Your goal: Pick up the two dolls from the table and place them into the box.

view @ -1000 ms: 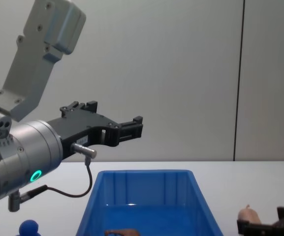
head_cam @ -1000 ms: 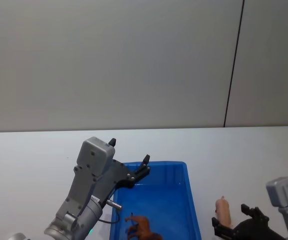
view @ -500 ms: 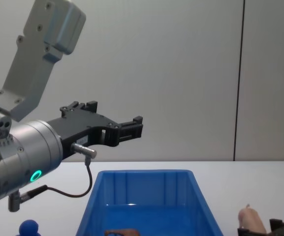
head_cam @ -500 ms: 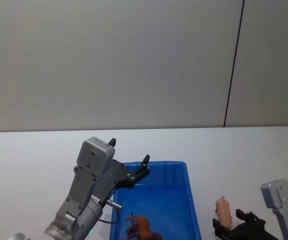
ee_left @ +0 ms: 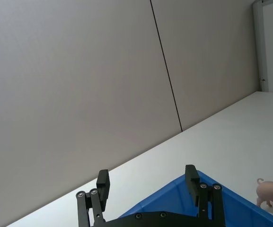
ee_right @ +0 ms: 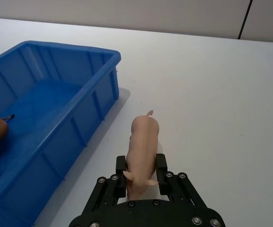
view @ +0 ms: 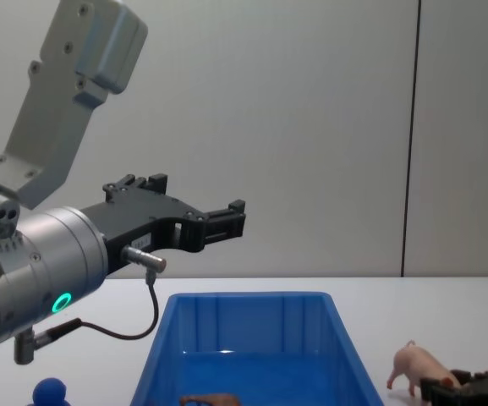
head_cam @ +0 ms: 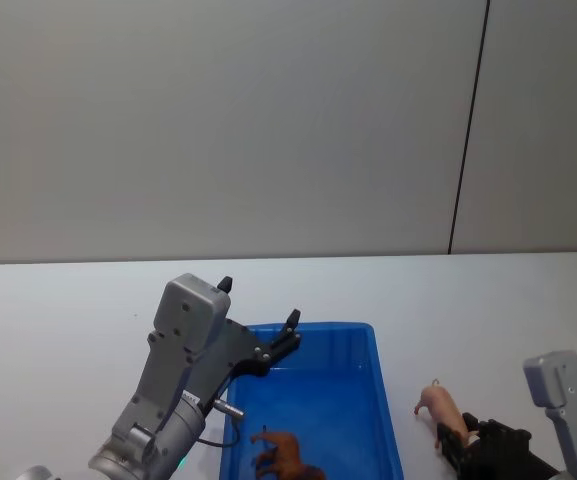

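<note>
The fingers of the right gripper are closing on the head end of the pig, one on each side, and the rest of the body sticks out free beyond them. A second ago the pig stood on end between the open fingers. It has since been swung down level, but the pick is not yet secure and the carry to the box cannot begin yet. Whether its feet have left the table cannot be told. It sits just right of the box's right wall. Its long axis runs roughly level, the curly tail leading toward the box and the head back in the grip. The brown animal already lies inside the box. The left gripper has not moved, hanging wide open and empty above the box's far left corner.
</note>
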